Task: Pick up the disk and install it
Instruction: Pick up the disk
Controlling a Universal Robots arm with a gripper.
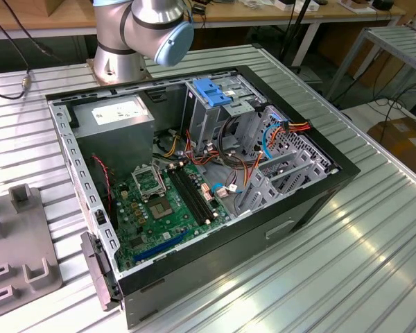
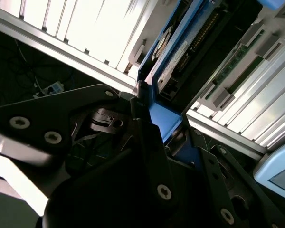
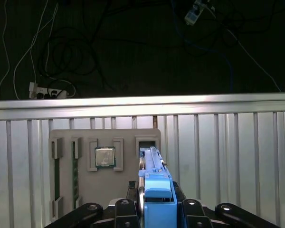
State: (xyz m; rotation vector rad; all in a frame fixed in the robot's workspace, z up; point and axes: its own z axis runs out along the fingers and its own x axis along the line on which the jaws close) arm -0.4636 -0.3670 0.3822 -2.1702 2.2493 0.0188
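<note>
Disk (image 3: 156, 187), blue-railed and edge-on, sits clamped in the hand (image 3: 156, 211).

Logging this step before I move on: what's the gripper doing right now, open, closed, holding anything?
Gripper: closed on the disk, clamped across its blue frame, as seen in both wrist views.

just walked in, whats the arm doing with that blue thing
The arm's gripper is closed on the blue-railed disk, holding it on edge at the grey parts tray. I cannot tell whether the disk has lifted clear of its slot. In the exterior view the PC case lies open, and the disk is not yet installed in it.
</note>
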